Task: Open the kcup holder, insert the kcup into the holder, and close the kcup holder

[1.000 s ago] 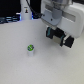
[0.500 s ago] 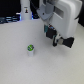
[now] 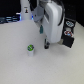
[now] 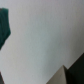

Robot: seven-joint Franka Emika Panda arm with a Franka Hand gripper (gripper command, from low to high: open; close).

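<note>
The kcup (image 3: 30, 49), a tiny white pod with a green top, stands upright on the pale table (image 3: 20, 67). The kcup holder (image 3: 69, 39), a black boxy unit, sits at the exterior view's right, partly hidden behind my white arm. Its fronts and handles are too blurred to make out. My gripper (image 3: 45, 44) hangs just above the table between the holder and the kcup, a short way to the kcup's right and apart from it. The blur hides how its jaws stand. The wrist view shows mostly bare table (image 4: 45, 40) with dark blurred shapes at two edges, and no kcup.
Dark equipment and a white upright object (image 3: 23, 10) stand along the table's far edge at the exterior view's left. Bare table surface lies in front of the kcup and the arm.
My arm has moved to the exterior view's left, away from the black holder and closer to the kcup. The kcup has not moved.
</note>
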